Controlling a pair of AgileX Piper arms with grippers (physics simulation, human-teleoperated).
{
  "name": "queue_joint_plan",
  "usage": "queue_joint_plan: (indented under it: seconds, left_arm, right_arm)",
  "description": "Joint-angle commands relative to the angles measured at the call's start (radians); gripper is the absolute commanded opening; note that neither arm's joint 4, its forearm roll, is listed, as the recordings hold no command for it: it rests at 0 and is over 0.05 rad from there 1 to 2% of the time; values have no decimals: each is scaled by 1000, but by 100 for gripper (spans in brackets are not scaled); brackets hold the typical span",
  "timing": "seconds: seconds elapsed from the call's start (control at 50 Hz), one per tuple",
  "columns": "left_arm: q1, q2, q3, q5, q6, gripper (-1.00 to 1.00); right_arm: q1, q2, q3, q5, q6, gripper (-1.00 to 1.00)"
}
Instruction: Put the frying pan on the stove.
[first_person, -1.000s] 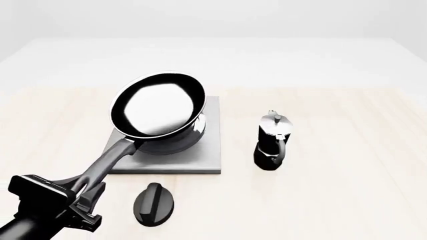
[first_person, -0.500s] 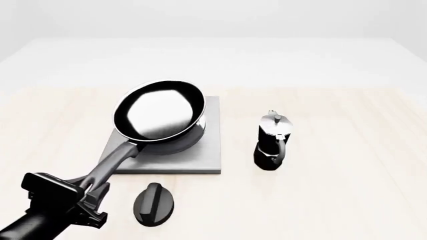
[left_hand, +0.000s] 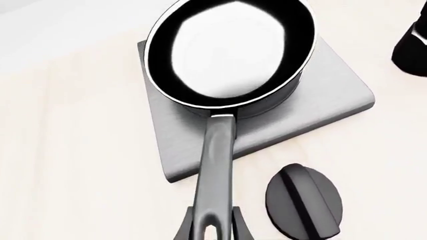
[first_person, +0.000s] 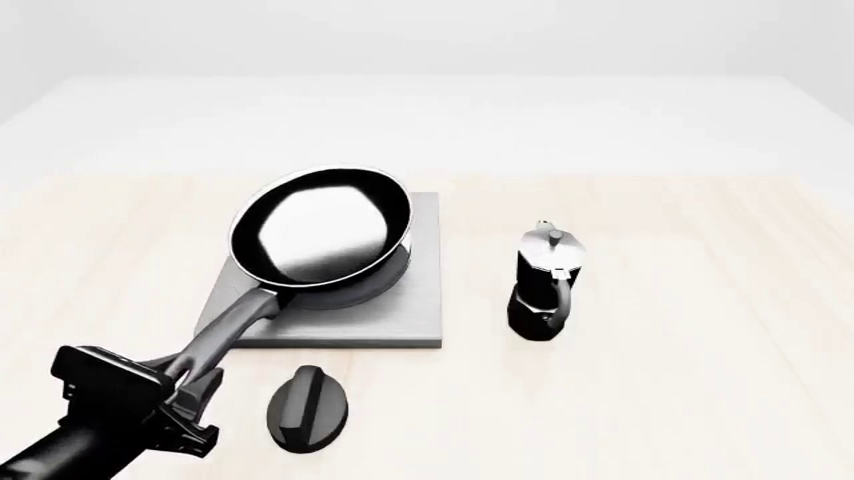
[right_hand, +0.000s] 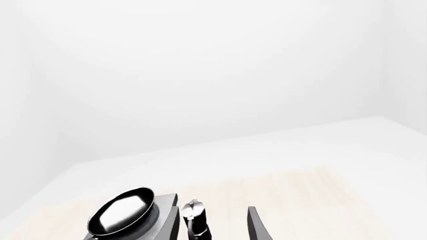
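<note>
Pan lowered onto the stove, your left gripper still on the handle.

Over the last second the round black glossy frying pan (first_person: 322, 234) has sunk and levelled over the flat square grey metal stove (first_person: 414, 322); it looks seated or nearly so, slightly toward the slab's far left. Your left gripper (first_person: 184, 388) stays clamped on the long dark handle (left_hand: 215, 165); release looks next. Right gripper (right_hand: 213, 222) hangs spread, empty, well away. Black oval knob (first_person: 308, 408) and moka pot (first_person: 546, 284) untouched.
</note>
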Motion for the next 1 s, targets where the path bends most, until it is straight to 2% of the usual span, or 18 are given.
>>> queue_joint_plan:
  seconds: [0.02, 0.2, 0.3, 0.34, 0.36, 0.44, 0.58, 0.76, 1.0]
  left_arm:
    - [-12, -51, 0, 30, -13, -100]
    - [-12, -86, 0, 75, -10, -100]
    - [-11, -65, 0, 61, -12, -100]
    - [-22, -103, 0, 95, -16, -100]
    - [-21, -134, -1, 121, -10, 100]
    - [-22, -198, -10, 181, -7, 100]
    - [-14, -358, -50, 351, 8, 100]
    - [0, -435, -84, 438, 16, 100]
    - [40, -658, -134, 654, 15, 100]
  right_arm:
    - [-13, 0, 13, 0, -10, 100]
    - [-12, 0, 10, 0, -11, 100]
    - [-12, 0, 10, 0, -11, 100]
    - [-12, 0, 10, 0, -11, 100]
    - [-12, 0, 10, 0, -11, 100]
    - [-12, 0, 9, 0, -11, 100]
    - [-12, 0, 8, 0, -10, 100]
    - [-12, 0, 8, 0, -10, 100]
    - [-12, 0, 7, 0, -8, 100]
